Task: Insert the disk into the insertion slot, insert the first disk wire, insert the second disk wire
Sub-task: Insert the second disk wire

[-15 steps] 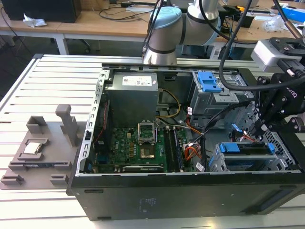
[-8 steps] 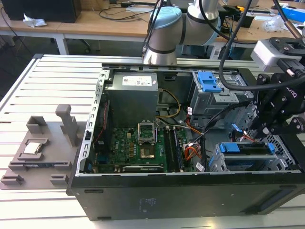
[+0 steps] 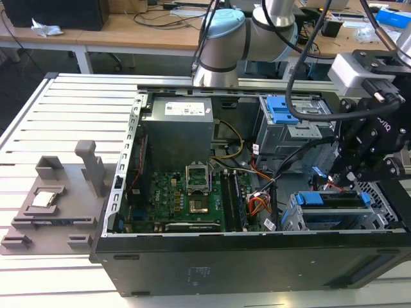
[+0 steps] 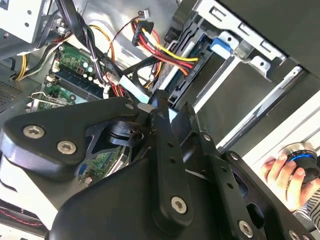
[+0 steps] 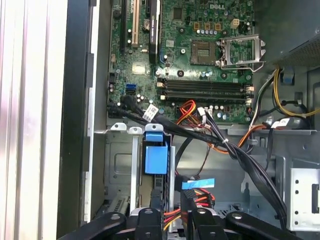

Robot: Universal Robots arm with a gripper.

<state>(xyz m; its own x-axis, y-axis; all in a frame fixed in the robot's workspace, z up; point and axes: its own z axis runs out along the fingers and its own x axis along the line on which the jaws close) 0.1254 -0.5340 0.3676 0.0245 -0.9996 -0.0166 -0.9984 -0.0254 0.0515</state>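
My tool (image 3: 352,174) hangs over case's front corner, above cables beside insertion slot (image 3: 334,218). Disk (image 3: 337,199) sits in slot, blue caddy edge showing near tool. Whether tool grips anything: cannot tell.

The arm (image 3: 257,29) reaches over from behind, its wrist bent downward. The black gripper (image 3: 352,174) hangs below it, pointing down, with its fingers (image 5: 151,201) set narrowly apart.
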